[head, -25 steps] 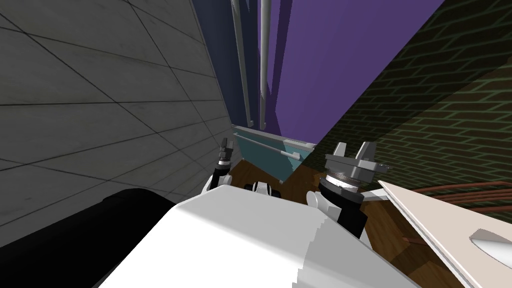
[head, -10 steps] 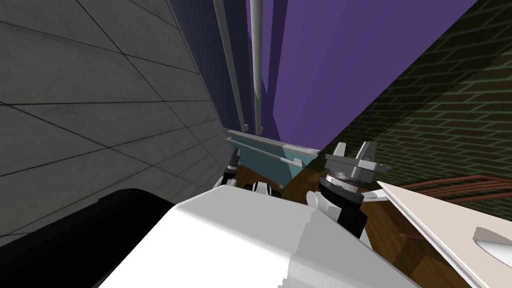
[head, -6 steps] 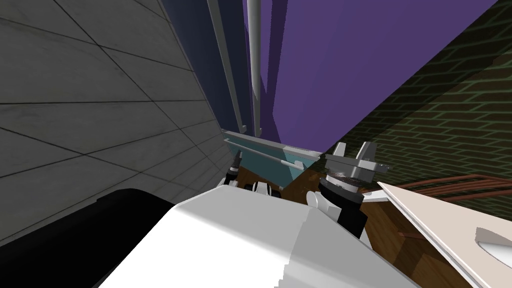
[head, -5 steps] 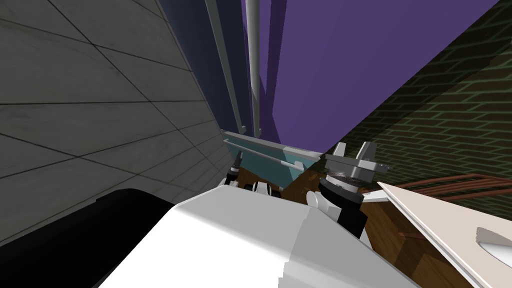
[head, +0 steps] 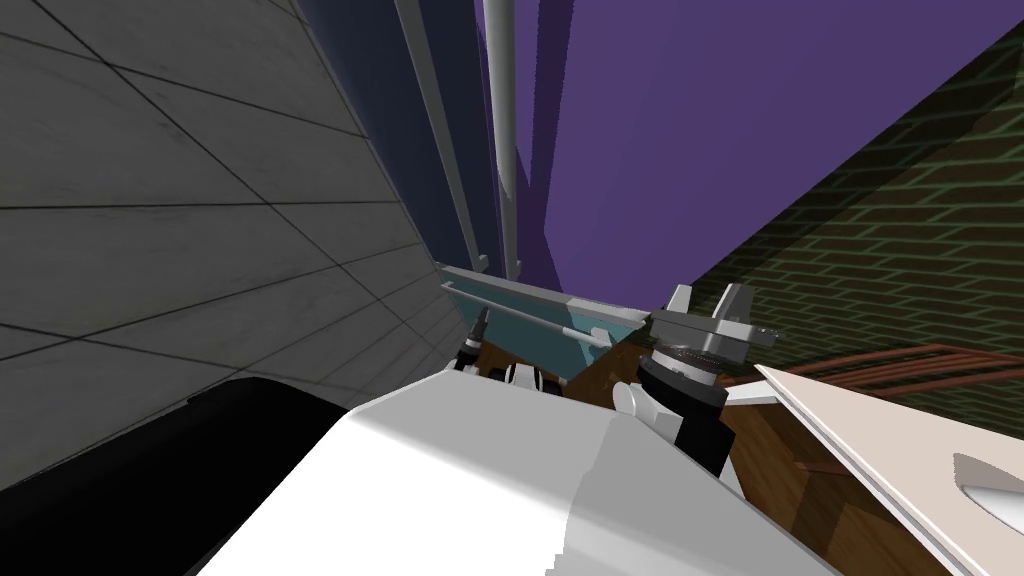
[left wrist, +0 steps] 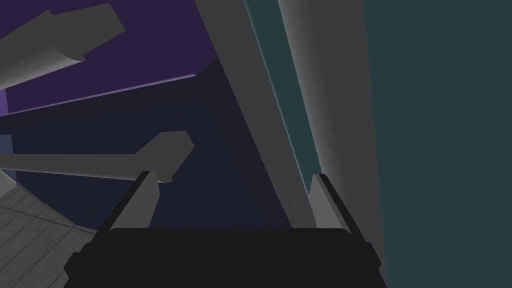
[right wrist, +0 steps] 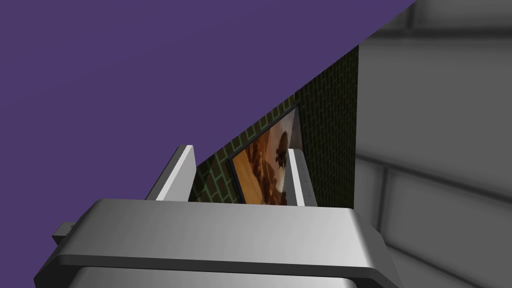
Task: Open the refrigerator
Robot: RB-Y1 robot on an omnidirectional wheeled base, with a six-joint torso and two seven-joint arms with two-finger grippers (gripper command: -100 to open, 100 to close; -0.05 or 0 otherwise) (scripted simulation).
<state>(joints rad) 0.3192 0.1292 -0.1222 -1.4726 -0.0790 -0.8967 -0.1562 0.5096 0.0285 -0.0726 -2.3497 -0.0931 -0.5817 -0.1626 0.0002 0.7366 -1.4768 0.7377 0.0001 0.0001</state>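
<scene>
Before the open left pincer (left wrist: 231, 176), navy and purple refrigerator (head: 395, 120) with 2 long grey handles (head: 497, 100).

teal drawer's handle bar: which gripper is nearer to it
Left. The left gripper is right at the handle bar, which runs along the outside of its right finger; the right gripper is held off past the bar's other end, facing the purple refrigerator door.

Tiled wall (head: 200, 200) is closing off the left. The left gripper (left wrist: 231, 176), fingers spread, is facing the dark fridge door (left wrist: 210, 165); a grey bar (left wrist: 250, 125) and the teal drawer front (left wrist: 440, 150) are crowding one finger, a handle end (left wrist: 165, 150) the other. The table (head: 880, 450) is flanking the right gripper (head: 708, 300).
</scene>
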